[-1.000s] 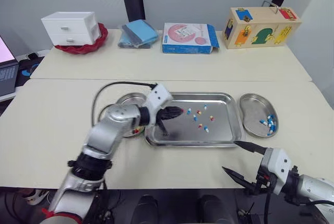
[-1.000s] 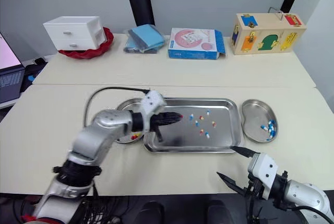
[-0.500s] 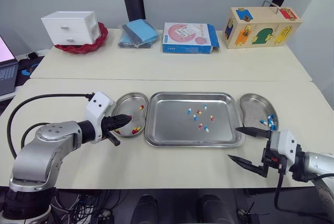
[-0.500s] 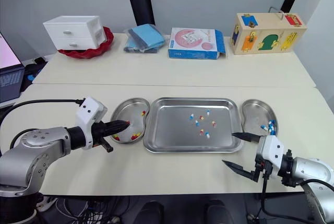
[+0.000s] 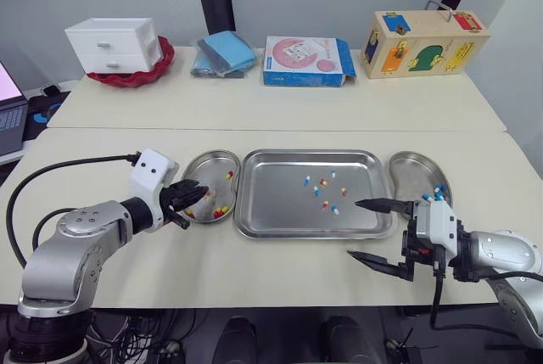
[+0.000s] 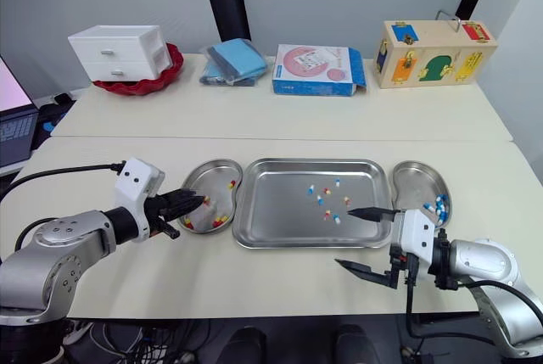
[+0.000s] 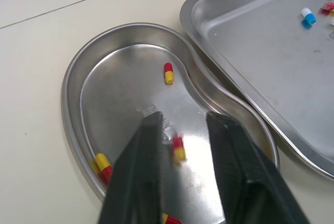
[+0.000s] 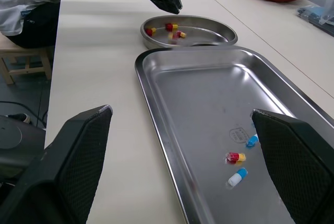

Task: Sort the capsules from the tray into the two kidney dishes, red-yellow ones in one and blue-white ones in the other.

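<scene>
The left gripper (image 7: 185, 117) hovers over the left kidney dish (image 5: 206, 165), which lies on the table (image 5: 102, 152) just beside the tray's left end. Its fingers (image 7: 141, 166) stand a narrow gap apart and grip nothing; one red-yellow capsule (image 7: 178, 148) shows in that gap, touching neither finger. More red-yellow capsules (image 7: 168, 72) lie scattered in the same dish.

The tray (image 5: 276, 211) sits mid-table, between the two dishes. A loose group of mixed capsules (image 5: 323, 193) – some red-yellow, some blue-white – lies in its right half; its left half is bare metal.

The right gripper (image 5: 353, 229) is spread wide and empty, at the tray's front right corner – one finger over the tray's rim, the other over the table toward the front edge. The right kidney dish (image 5: 409, 169) lies just beside the tray's right end, with blue-white capsules (image 5: 439, 199) along its right side.
</scene>
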Action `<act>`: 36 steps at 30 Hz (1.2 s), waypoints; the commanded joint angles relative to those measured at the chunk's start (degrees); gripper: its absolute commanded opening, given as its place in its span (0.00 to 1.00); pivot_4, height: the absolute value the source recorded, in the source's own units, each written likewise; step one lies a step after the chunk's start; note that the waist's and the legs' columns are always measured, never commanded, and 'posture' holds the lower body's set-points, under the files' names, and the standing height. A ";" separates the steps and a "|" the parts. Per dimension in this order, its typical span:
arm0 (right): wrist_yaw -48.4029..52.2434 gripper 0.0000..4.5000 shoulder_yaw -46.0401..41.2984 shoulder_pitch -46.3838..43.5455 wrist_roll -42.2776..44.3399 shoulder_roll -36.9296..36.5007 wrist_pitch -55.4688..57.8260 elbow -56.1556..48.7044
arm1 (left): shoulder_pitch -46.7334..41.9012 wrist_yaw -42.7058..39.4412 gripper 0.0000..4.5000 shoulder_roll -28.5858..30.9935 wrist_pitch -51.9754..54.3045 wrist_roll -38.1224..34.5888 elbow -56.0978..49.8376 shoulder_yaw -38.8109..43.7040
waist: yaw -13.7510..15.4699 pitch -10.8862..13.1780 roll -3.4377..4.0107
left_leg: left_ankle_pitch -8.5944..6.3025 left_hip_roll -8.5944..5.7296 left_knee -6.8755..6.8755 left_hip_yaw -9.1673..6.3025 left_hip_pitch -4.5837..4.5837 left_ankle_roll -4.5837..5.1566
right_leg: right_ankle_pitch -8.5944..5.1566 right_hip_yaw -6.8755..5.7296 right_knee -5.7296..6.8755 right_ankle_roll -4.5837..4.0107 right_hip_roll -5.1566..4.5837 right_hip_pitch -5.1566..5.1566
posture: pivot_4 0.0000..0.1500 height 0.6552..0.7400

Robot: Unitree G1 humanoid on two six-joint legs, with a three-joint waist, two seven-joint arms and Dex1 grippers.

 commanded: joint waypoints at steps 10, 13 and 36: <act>-2.20 1.00 -1.00 0.73 -1.53 0.46 -0.99 -1.05 | 3.45 -5.50 0.99 2.06 -5.91 -4.33 -1.84 4.84 | -0.07 0.00 0.00 | 0.00 0.00 0.00 0.00 0.00 0.00 | 0.00 0.01 0.01 0.00 0.00 -0.02 | 1.00 0.62; -3.04 1.00 -3.53 2.21 -1.75 0.01 -1.00 -1.08 | 7.75 -9.50 0.99 3.45 -10.12 -4.89 -2.10 7.86 | -0.07 0.01 0.01 | 0.00 0.00 -0.03 0.00 0.00 0.00 | 0.00 0.01 -0.01 0.00 0.00 -0.03 | 1.00 0.62; 7.01 1.00 -27.12 16.11 -5.48 -10.57 -6.63 23.62 | 38.61 -19.90 0.99 2.64 -25.62 -3.69 2.71 21.93 | -0.12 0.02 0.01 | -0.02 0.02 -0.08 0.09 0.00 0.02 | -0.02 0.05 -0.27 -0.04 -0.01 0.03 | 1.00 0.62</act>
